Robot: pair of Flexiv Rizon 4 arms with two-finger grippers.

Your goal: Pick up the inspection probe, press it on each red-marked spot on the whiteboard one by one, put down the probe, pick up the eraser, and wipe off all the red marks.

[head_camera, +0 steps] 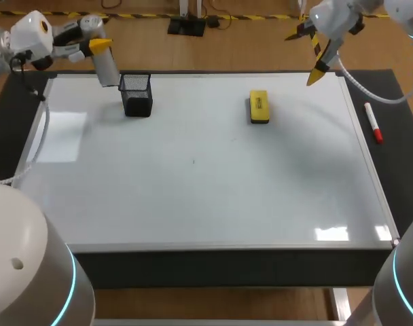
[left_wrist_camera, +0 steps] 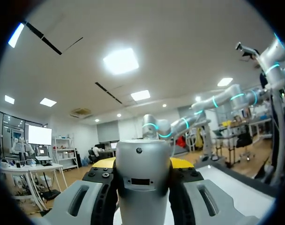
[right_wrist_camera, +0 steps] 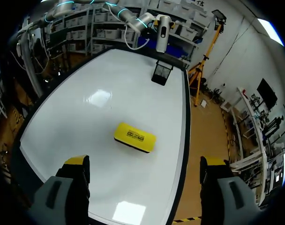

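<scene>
The silver inspection probe (left_wrist_camera: 142, 187) is clamped between the fingers of the left tool (left_wrist_camera: 142, 162), held over the whiteboard's (head_camera: 193, 190) far left corner, near the black mesh holder (head_camera: 136, 95). The right tool (right_wrist_camera: 145, 162) is held with fingers wide apart over the far right corner, and the yellow eraser (right_wrist_camera: 135, 137) is seen lying on the whiteboard ahead of it.
</scene>
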